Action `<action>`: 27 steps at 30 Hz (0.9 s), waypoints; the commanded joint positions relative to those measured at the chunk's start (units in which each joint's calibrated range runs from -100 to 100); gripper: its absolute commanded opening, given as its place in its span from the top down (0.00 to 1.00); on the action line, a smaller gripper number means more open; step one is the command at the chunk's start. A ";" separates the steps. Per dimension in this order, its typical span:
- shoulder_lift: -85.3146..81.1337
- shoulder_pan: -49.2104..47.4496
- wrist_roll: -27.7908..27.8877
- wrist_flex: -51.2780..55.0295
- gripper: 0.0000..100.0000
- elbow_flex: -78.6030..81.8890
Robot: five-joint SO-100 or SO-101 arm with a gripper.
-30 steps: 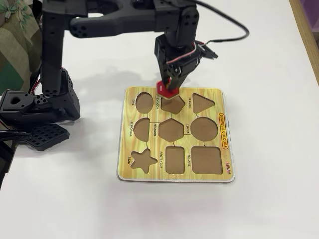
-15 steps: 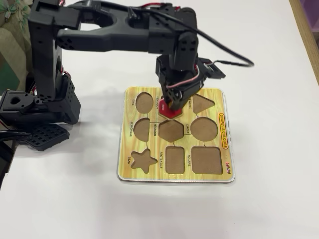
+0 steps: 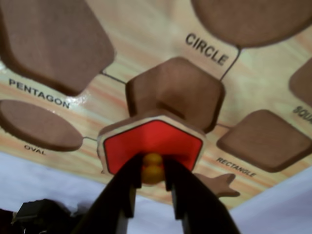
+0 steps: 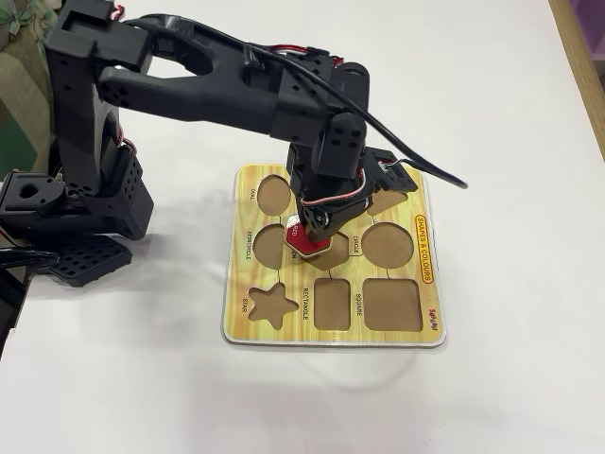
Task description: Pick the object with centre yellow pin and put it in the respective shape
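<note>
Table (image 4: pixel 492 397): we see it white and bare around the work, so nothing crowds the arm's reach.
Arm (image 4: pixel 189 76): it stretches from its base at the fixed view's left and bends down over the middle of the board, which we judge puts the wrist above the target recess.
Puzzle board (image 4: pixel 425 312): it lies flat with every visible recess empty and labelled, giving us a clear choice of shapes.
Hexagon recess (image 3: pixel 175 90): in the wrist view it sits just beyond the carried piece, so we judge the drop is near.
Red hexagon piece (image 3: pixel 153 141): it hangs over the board's centre, tilted, not yet seated.
Gripper (image 3: pixel 153 168): its fingers are closed on the yellow knob (image 3: pixel 152 165), the piece's only handle.
</note>
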 commanded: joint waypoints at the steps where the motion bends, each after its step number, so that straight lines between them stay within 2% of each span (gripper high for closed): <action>1: -3.46 0.65 0.39 -2.04 0.98 -0.27; 7: -3.38 2.80 3.21 -2.64 0.98 -0.99; 16: -3.46 3.09 2.79 -7.66 0.98 -1.08; 27: -2.79 0.26 2.48 -8.26 0.98 -0.81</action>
